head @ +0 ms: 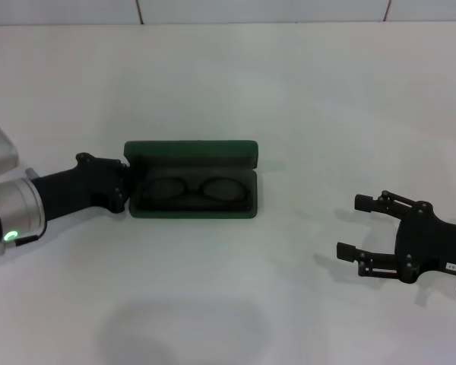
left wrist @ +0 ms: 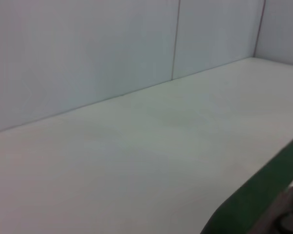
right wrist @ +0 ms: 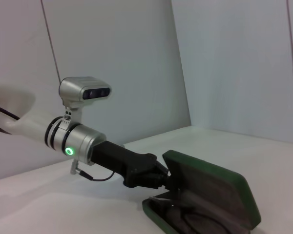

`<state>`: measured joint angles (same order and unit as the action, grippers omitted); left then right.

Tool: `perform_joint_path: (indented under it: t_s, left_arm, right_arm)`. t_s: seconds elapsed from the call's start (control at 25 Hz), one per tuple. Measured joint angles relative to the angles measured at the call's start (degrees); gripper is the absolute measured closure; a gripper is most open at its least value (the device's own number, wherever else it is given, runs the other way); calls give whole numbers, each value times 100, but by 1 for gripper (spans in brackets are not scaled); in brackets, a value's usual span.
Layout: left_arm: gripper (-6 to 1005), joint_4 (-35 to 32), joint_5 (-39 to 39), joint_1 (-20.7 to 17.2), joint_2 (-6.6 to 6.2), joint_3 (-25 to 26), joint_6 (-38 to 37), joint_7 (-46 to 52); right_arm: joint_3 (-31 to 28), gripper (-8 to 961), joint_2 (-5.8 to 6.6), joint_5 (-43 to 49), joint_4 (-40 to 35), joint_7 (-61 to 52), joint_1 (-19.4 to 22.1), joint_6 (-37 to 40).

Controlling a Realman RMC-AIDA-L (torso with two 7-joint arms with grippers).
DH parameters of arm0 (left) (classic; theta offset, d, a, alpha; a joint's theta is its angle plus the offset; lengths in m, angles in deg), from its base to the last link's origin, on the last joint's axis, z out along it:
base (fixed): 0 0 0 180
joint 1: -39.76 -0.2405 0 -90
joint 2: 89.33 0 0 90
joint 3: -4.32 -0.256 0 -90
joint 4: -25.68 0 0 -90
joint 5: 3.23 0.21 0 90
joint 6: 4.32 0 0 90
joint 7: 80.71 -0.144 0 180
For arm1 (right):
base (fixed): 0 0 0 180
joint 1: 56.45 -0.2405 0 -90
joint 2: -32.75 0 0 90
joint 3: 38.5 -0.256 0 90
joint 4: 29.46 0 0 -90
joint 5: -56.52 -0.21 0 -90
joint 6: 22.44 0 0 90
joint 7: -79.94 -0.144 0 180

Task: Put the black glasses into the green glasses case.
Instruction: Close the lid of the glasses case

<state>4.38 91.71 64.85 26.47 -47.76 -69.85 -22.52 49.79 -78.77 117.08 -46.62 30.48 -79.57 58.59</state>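
The green glasses case (head: 190, 150) lies open in the middle of the table, its lid standing up along the far side. Inside its lower half lie the black glasses (head: 190, 188), lenses side by side. My left gripper (head: 125, 186) is right against the case's left end; the right wrist view shows the left gripper (right wrist: 161, 175) touching the end of the case (right wrist: 210, 187) at the lid. A strip of the case (left wrist: 254, 195) crosses the left wrist view. My right gripper (head: 350, 226) is held open and empty above the table, well to the right of the case.
The white table (head: 228, 84) runs back to a pale wall. Nothing else stands on it besides the case.
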Motion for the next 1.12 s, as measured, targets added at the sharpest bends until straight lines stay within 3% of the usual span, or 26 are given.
perform_joint_path:
  t_s: [0.56, 0.88, 1.12]
  left_arm:
    - [979, -351, 0, 165, 12, -7, 186, 105]
    - [979, -847, 100, -286, -83, -34, -901, 1783]
    - [978, -1470, -53, -638, 143, 70, -1282, 2529]
  right_arm:
    - [-24, 72, -16, 0, -12, -3, 29, 34]
    - [-31, 72, 60, -16, -38, -17, 73, 70]
    - [-32, 72, 68, -11, -41, -23, 52, 90]
